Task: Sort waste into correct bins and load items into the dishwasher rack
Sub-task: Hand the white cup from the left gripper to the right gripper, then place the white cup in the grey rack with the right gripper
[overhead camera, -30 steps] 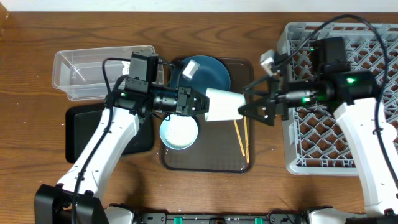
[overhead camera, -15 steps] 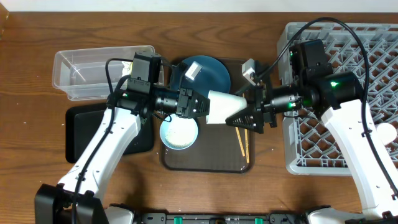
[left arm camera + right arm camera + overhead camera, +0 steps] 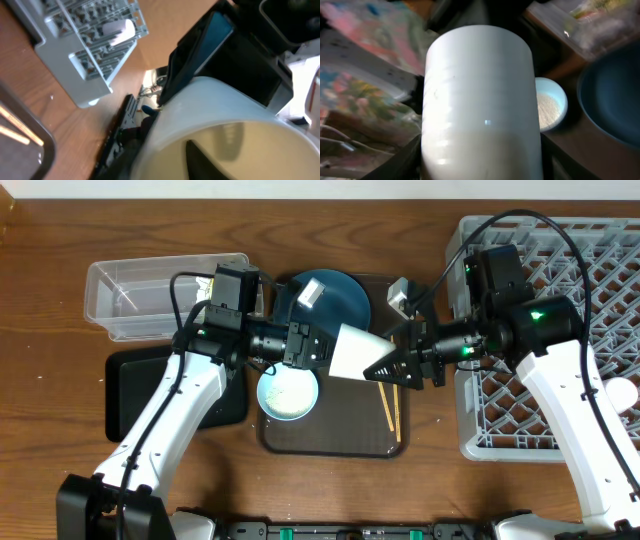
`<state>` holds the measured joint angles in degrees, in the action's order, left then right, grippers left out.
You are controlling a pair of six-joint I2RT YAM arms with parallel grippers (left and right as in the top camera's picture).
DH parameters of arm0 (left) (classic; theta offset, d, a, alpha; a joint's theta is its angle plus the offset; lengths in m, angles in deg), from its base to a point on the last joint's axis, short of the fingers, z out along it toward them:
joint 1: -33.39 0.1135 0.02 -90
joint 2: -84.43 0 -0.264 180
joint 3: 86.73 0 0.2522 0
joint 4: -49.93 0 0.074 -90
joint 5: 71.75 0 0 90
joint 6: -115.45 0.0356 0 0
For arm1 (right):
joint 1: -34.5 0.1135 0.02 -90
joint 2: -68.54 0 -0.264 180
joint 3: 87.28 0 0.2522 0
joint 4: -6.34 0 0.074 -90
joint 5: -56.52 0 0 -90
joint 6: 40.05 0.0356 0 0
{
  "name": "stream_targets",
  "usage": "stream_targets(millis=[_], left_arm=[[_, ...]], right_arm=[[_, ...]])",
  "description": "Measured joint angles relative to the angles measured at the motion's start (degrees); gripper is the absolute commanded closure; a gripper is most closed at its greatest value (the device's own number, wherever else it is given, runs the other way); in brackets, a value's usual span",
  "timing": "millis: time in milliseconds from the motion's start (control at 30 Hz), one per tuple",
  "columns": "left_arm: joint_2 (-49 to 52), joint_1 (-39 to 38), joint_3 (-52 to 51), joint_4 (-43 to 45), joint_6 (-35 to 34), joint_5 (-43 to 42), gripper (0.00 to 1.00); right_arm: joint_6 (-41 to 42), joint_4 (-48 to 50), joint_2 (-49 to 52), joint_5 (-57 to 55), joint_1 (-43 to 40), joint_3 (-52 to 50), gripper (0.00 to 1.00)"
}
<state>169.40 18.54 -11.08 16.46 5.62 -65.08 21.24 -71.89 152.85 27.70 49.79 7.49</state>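
One dishwasher rack [image 3: 610, 290] waits at the right edge, while two arms reach level toward each other over mid-table, left gripper [image 3: 328, 348] clenched on the sideways white cup [image 3: 358, 350], right gripper [image 3: 385, 367] spread around its base: a hand-over, we judge, needing the right to close before the left lets go.

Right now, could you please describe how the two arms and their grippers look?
Both arms have smooth white link shells, left arm and right arm, with black joint housings. Loose black cables loop from each. Small green lights glow on them. The left gripper and right gripper are black with tapered fingers.
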Motion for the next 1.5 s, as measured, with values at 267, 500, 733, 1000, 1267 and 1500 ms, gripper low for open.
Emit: stream_targets(millis=[267,500,733,1000,1267,1500], left_arm=[[0.1,0.1,0.2,-9.8,3.0,16.4,0.50],[-0.7,-0.1,0.2,-26.5,7.1,41.9,0.49],[-8.4,-0.1,0.2,-32.4,9.0,57.4,0.49],[-14.8,-0.1,0.2,-32.6,9.4,63.0,0.49],[-14.8,-0.1,0.2,-32.6,9.4,64.1,0.49],[-14.8,-0.1,0.2,-32.8,9.4,64.2,0.48]], right_arm=[[12.2,-2.1,-0.4,-19.4,-2.5,0.2,0.81],[22.8,-8.9,-0.7,-38.8,-14.6,5.6,0.97],[29.5,-10.8,-1.6,-50.9,-30.1,12.1,0.99],[35.3,-10.1,-0.2,-61.0,-45.3,12.4,0.99],[38.8,-7.5,8.5,-64.2,-53.2,12.4,0.99],[41.1,-2.9,13.8,-64.7,-55.4,12.4,0.96]])
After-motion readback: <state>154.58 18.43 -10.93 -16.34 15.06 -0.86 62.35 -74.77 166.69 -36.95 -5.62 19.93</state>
